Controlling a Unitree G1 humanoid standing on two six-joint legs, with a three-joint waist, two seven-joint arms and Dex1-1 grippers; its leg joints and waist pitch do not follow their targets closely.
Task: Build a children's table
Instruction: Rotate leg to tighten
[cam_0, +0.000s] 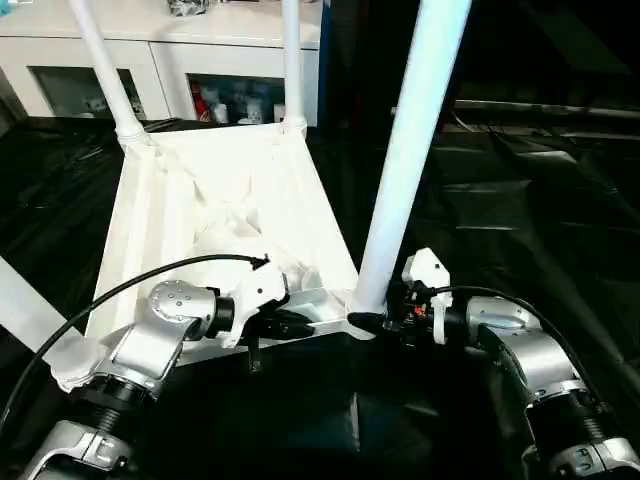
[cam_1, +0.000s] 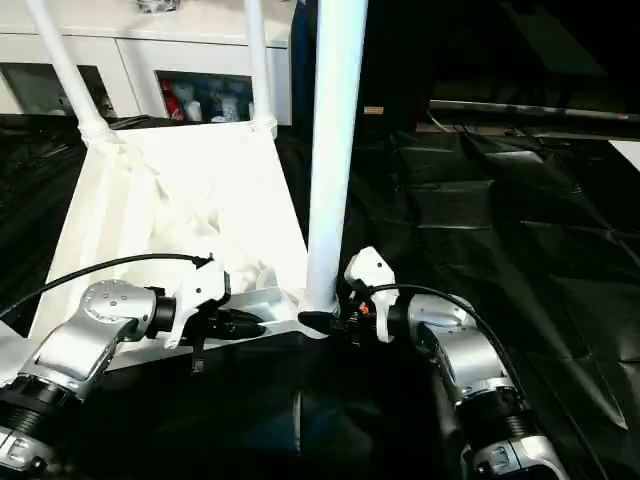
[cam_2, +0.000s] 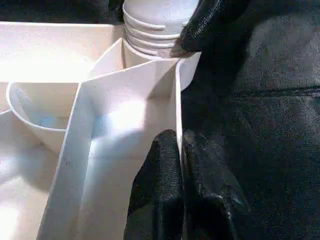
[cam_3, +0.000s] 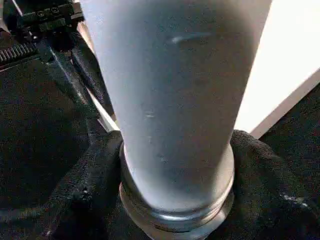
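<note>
Leg-fitting is the step in hand: the white table top (cam_0: 215, 215) lies upside down on a black sheet (cam_0: 520, 210), with two legs (cam_0: 290, 65) already standing in the far corner sockets. A third leg (cam_0: 410, 150) stands upright in the near right corner socket. The left gripper (cam_2: 180, 155) is clenched on the top's thin near rim, just left of that socket, steadying it. The right gripper (cam_0: 385, 318) has its black fingers on either side of the leg's ribbed base, around it at the socket; whether they press it firmly cannot be told. Next, this leg probably needs turning or pressing fully home while the rim stays pinned. Another white tube (cam_0: 20, 305) shows at the near left edge, beside the left forearm. Behind, at the far side, stands a white cabinet (cam_0: 170, 45) with glass fronts. Nothing appears to block the near right corner.
</note>
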